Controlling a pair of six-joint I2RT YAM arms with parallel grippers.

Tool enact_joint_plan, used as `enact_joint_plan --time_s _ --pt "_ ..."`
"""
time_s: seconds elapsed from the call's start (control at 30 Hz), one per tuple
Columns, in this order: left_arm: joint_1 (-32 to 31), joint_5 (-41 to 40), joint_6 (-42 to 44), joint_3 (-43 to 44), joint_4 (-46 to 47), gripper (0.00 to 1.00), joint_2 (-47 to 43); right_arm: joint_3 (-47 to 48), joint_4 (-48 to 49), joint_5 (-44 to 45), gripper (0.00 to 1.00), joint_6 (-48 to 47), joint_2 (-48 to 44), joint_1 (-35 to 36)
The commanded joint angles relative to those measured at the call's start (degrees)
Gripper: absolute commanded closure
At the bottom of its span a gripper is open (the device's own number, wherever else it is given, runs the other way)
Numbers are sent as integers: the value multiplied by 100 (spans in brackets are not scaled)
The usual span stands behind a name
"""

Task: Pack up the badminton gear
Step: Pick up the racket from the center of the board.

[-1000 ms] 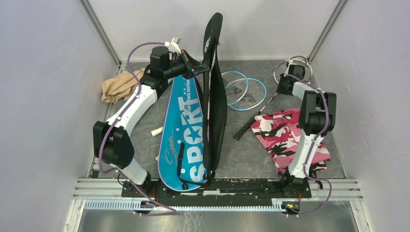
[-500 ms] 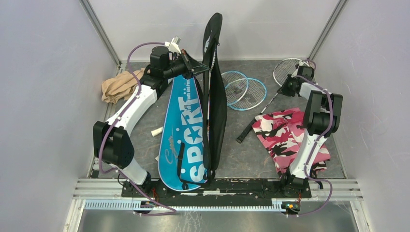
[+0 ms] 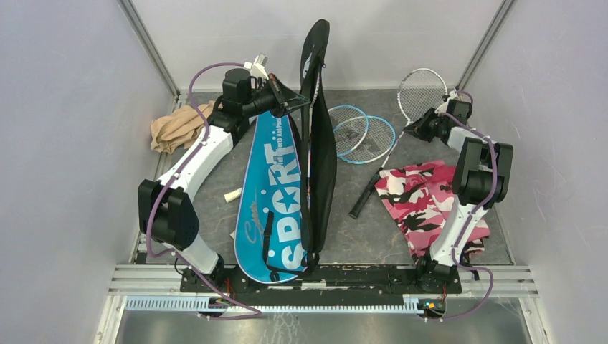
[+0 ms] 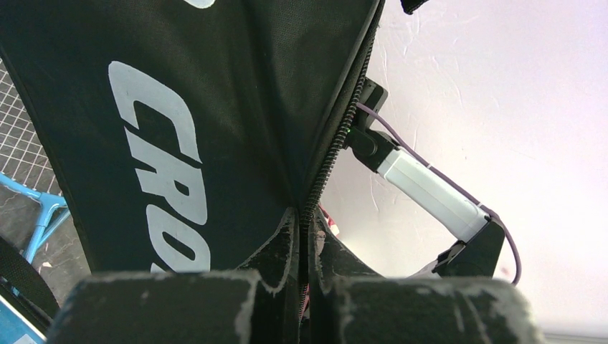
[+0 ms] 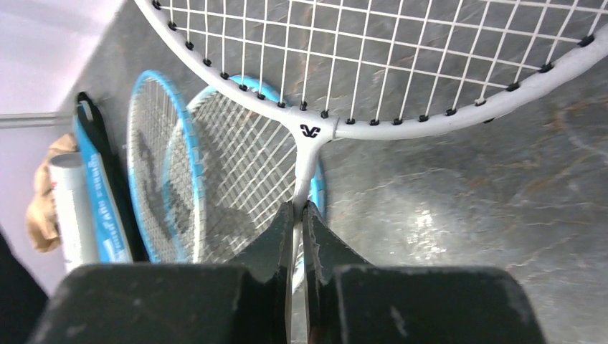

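Since a second ago the right arm has drawn back toward the far right corner, and the silver-white racket [image 3: 421, 92] has tipped up with it, its head now raised near the wall and its black grip trailing on the table beside the pink camouflage cloth [image 3: 423, 201]. The right gripper [image 5: 299, 209] is pinched nearly closed on the thin shaft just under the throat. The left gripper [image 4: 305, 215] is clamped tight on the zipper edge of the black CROSSWAY cover [image 3: 324, 143], holding it upright over the blue SPORT cover [image 3: 276, 193].

With so narrow a hold so far from the handle, the racket may well swivel or slide in the fingers as it swings, and the grip end could snag the cloth or knock the two blue rackets [image 3: 362, 132] lying between. The cover hangs by one thin seam; if it slips, the mouth probably flops shut. The racket's frame looks slim and glossy, its strings taut and even.
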Motion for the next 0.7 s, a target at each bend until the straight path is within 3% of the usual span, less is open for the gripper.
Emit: enact_joint_plan --time_s 0.0,0.43,0.67 --pt "39 58 27 219 339 98 -293 -331 1033 -768 100 779 -474 -34" --pt "90 -122 254 329 154 98 -293 -882 1426 -1470 100 1171 -1387 -12" --pt "116 -404 665 480 -167 98 -319 -848 591 -1853 100 615 -2098 -20"
